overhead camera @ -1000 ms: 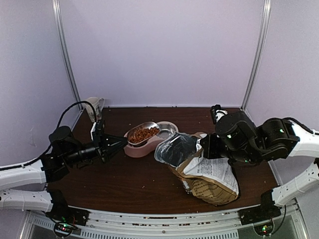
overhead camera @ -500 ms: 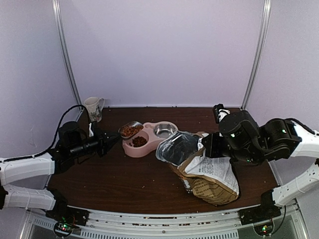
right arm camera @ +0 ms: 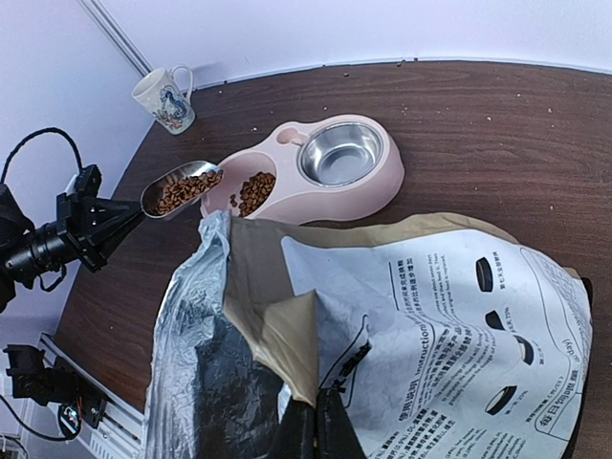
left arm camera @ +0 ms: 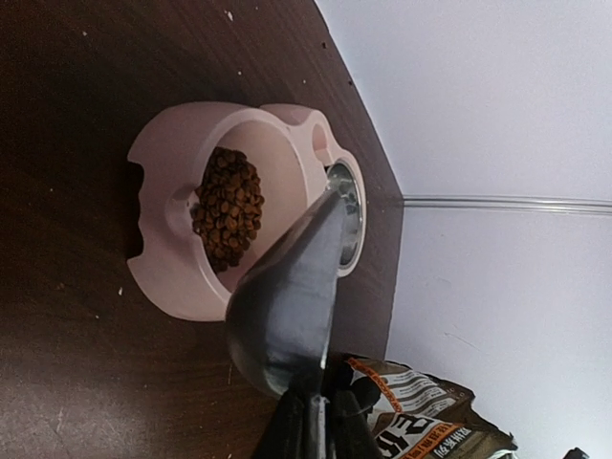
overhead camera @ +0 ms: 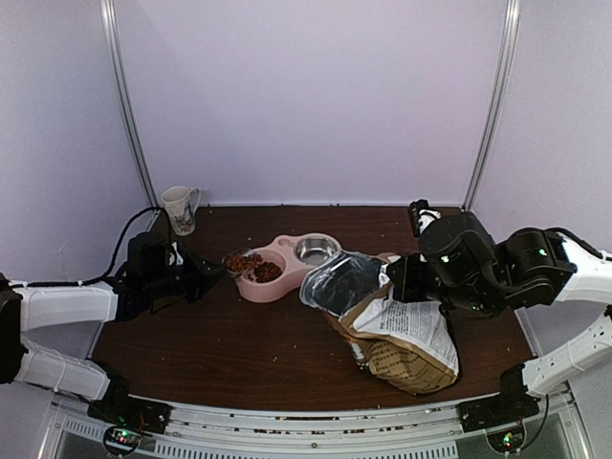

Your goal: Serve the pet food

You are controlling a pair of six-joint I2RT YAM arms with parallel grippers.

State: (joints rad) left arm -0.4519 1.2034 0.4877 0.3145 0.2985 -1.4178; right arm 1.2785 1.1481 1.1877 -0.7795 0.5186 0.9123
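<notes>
Reddish-brown pet food [overhead camera: 266, 272] lies in the left compartment of the pink double bowl [overhead camera: 287, 249]; it shows there too in the left wrist view [left arm camera: 228, 206] and the right wrist view [right arm camera: 252, 191]. My left gripper [overhead camera: 212, 273] is shut on the handle of a metal scoop [overhead camera: 239, 260], which holds more kibble [right arm camera: 180, 189] at the bowl's left edge. From the left wrist I see the scoop's underside [left arm camera: 287, 306]. My right gripper [overhead camera: 390, 285] is shut on the upper edge of the tan paper bag [overhead camera: 397, 335], holding its foil-lined mouth [right arm camera: 206, 363] open.
A steel insert [overhead camera: 316, 251] fills the bowl's right compartment and holds nothing. A white mug [overhead camera: 179, 207] stands at the back left corner. The bag lies across the right half of the brown table. Stray crumbs dot the table near the back edge.
The left arm has drawn the scoop left and down from above the bowl to its left edge. Kibble now lies in the left compartment. The right arm and bag have barely moved.
</notes>
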